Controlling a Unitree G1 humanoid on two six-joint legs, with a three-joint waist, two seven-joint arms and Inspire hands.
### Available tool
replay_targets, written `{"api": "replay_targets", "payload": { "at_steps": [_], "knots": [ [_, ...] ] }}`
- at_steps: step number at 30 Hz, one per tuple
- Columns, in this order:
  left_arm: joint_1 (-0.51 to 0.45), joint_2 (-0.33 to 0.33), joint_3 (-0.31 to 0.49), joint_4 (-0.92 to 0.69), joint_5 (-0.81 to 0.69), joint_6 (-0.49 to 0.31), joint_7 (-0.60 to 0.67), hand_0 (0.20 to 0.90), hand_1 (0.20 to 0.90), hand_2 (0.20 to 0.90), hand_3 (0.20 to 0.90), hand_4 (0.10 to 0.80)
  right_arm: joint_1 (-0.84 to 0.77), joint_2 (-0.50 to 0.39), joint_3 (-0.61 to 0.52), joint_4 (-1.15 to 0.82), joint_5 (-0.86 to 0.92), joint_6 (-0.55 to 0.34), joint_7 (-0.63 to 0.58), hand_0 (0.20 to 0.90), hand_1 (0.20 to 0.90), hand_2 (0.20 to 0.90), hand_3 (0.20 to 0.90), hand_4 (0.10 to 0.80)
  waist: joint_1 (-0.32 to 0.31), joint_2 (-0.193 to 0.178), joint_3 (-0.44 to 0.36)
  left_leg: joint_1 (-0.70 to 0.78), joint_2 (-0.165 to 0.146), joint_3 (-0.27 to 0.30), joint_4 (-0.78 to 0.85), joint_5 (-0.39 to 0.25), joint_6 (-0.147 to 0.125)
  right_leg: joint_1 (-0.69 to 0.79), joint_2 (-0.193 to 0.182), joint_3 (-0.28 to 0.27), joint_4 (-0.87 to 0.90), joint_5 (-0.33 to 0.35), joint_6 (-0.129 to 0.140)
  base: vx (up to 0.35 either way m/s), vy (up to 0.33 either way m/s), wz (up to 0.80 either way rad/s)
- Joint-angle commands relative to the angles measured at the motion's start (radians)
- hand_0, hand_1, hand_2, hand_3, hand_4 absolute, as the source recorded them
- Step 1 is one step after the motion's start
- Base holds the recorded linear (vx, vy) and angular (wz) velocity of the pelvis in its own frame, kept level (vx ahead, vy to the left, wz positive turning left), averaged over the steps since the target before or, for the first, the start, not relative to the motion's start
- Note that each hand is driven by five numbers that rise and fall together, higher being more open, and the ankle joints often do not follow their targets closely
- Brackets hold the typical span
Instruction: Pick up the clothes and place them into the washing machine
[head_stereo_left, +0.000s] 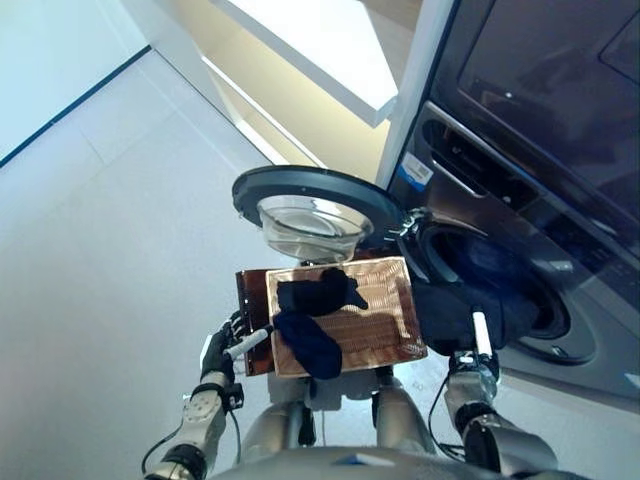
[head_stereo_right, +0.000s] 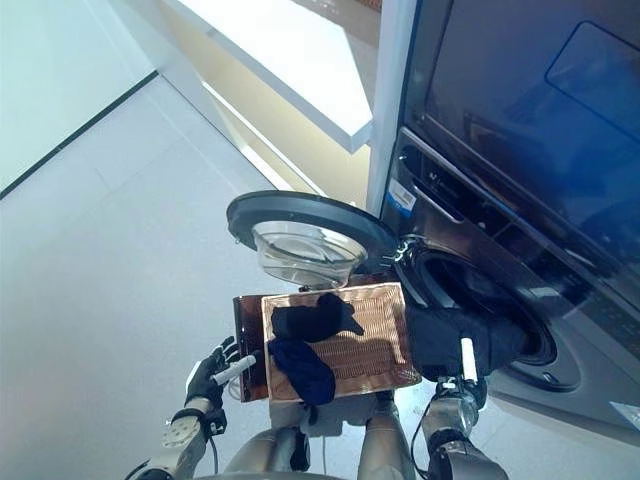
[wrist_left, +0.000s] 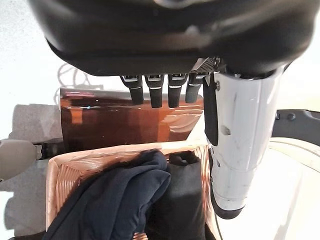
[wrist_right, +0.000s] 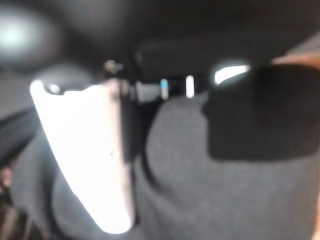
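Note:
A shallow wicker basket (head_stereo_left: 380, 322) rests on a dark brown box (head_stereo_left: 252, 298) beside the washing machine (head_stereo_left: 520, 180). A black cloth (head_stereo_left: 320, 293) and a dark blue cloth (head_stereo_left: 308, 343) lie in it; both also show in the left wrist view, the blue one (wrist_left: 115, 200) in front. My right hand (head_stereo_left: 480, 350) is shut on a dark grey garment (head_stereo_left: 445, 312) between the basket's right rim and the drum opening (head_stereo_left: 500, 275); its white thumb (wrist_right: 95, 160) presses on the garment (wrist_right: 200, 190). My left hand (head_stereo_left: 222, 355) is open and empty by the box's left edge.
The machine's round door (head_stereo_left: 310, 205) stands open, behind the basket. A white counter (head_stereo_left: 320, 45) runs along the back. Pale floor (head_stereo_left: 110, 260) spreads to the left.

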Motion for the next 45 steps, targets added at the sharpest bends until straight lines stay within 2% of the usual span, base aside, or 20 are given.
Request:
{"api": "replay_targets", "payload": {
  "at_steps": [1,8,10,16,26,30,37,38,39,45],
  "knots": [
    [-0.057,-0.014,-0.008,0.023,-0.035,-0.077,0.021,0.900,0.900,0.900,0.900,0.800,-0.087,-0.065,-0.041,0.003,0.024,-0.096,-0.013,0.200,0.200,0.200,0.200,0.300,0.018,0.019,0.008,0.027,-0.071,0.000,-0.009,-0.077,-0.046,0.054,0.037,-0.051,-0.110,0.045,-0.051,0.000,0.000,0.00],
    [-0.062,-0.006,-0.041,-0.006,-0.042,-0.075,0.025,0.900,0.900,0.900,0.900,0.800,-0.219,-0.153,-0.069,0.033,0.071,-0.107,-0.062,0.200,0.200,0.200,0.200,0.300,0.043,0.047,0.016,0.002,-0.075,-0.008,-0.009,-0.069,-0.049,0.024,0.034,-0.050,-0.092,0.040,-0.056,0.000,-0.007,0.06],
    [-0.058,-0.002,-0.057,-0.031,-0.040,-0.076,0.022,0.900,0.900,0.900,0.900,0.800,-0.268,-0.215,-0.073,0.054,0.054,-0.104,-0.090,0.200,0.200,0.200,0.200,0.300,0.053,0.057,0.017,-0.009,-0.076,-0.012,-0.009,-0.064,-0.053,0.015,0.032,-0.055,-0.087,0.040,-0.057,-0.006,-0.021,0.09],
    [-0.057,0.008,-0.086,-0.076,-0.043,-0.079,0.019,0.900,0.900,0.900,0.900,0.800,-0.362,-0.323,-0.099,0.055,0.063,-0.131,-0.149,0.200,0.200,0.200,0.200,0.300,0.068,0.080,0.021,-0.038,-0.077,-0.023,-0.009,-0.053,-0.066,-0.012,0.032,-0.062,-0.081,0.042,-0.060,-0.009,-0.027,0.09],
    [-0.048,0.017,-0.098,-0.080,-0.058,-0.076,0.028,0.900,0.900,0.900,0.900,0.800,-0.452,-0.470,-0.146,0.069,0.079,-0.165,-0.226,0.200,0.200,0.200,0.200,0.300,0.078,0.122,0.006,-0.064,-0.083,-0.030,-0.009,-0.049,-0.073,-0.050,0.028,-0.059,-0.060,0.035,-0.062,0.003,-0.005,0.03],
    [-0.053,0.015,-0.106,-0.077,-0.061,-0.075,0.030,0.900,0.900,0.900,0.900,0.800,-0.472,-0.506,-0.136,0.076,0.068,-0.166,-0.236,0.200,0.200,0.200,0.200,0.300,0.080,0.128,0.001,-0.069,-0.083,-0.030,-0.009,-0.048,-0.074,-0.056,0.030,-0.055,-0.058,0.033,-0.063,0.004,-0.002,-0.01],
    [-0.062,0.005,-0.115,-0.079,-0.062,-0.076,0.032,0.900,0.900,0.900,0.900,0.800,-0.472,-0.498,-0.133,0.094,0.079,-0.168,-0.233,0.200,0.200,0.200,0.200,0.300,0.076,0.138,-0.002,-0.072,-0.083,-0.025,-0.009,-0.049,-0.076,-0.063,0.030,-0.054,-0.056,0.033,-0.064,0.002,0.000,0.00],
    [-0.062,0.005,-0.115,-0.079,-0.062,-0.076,0.032,0.900,0.900,0.900,0.900,0.800,-0.472,-0.498,-0.133,0.093,0.079,-0.169,-0.233,0.461,0.461,0.461,0.461,0.486,0.076,0.138,-0.002,-0.072,-0.083,-0.025,-0.009,-0.049,-0.076,-0.063,0.030,-0.054,-0.056,0.033,-0.064,0.000,0.000,0.00],
    [-0.064,0.001,-0.116,-0.074,-0.061,-0.076,0.033,0.900,0.900,0.900,0.900,0.800,-0.465,-0.491,-0.138,0.101,0.082,-0.170,-0.234,0.900,0.900,0.900,0.900,0.800,0.074,0.138,-0.003,-0.071,-0.082,-0.024,-0.009,-0.049,-0.076,-0.063,0.030,-0.056,-0.056,0.033,-0.064,0.000,0.000,0.00],
    [-0.064,-0.002,-0.107,-0.057,-0.058,-0.070,0.041,0.900,0.900,0.900,0.900,0.800,-0.443,-0.468,-0.171,0.124,0.141,-0.187,-0.226,0.900,0.900,0.900,0.900,0.800,0.072,0.138,-0.016,-0.070,-0.082,-0.022,-0.009,-0.052,-0.078,-0.062,0.031,-0.056,-0.060,0.030,-0.065,0.000,0.000,0.00]
  ]
}}
